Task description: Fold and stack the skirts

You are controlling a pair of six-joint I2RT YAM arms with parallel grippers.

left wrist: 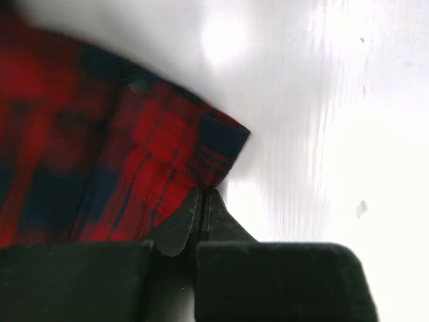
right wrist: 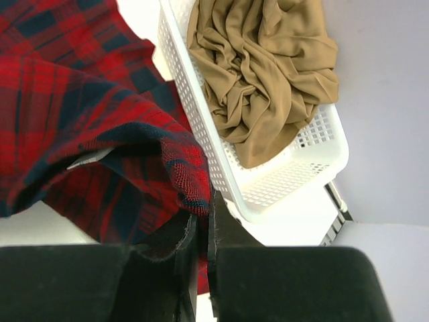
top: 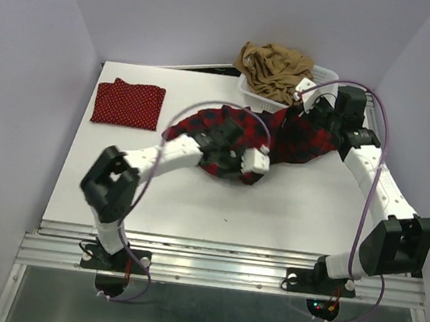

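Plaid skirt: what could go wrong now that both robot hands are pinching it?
1. The left fingers pinch only the thin edge near a corner of the plaid skirt, so it may slip out when pulled.
2. The right fingers hold it right beside the white basket, so a pull could bump the basket or catch the tan skirt hanging over its rim.
3. The cloth lies bunched between the arms, so the fold may come out crooked.

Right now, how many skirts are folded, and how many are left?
One looks done: the dotted red skirt lies folded on the table. The left pincer and right pincer pinch the plaid skirt, not folded yet. The tan skirt waits crumpled in the basket. Nothing is stacked yet.
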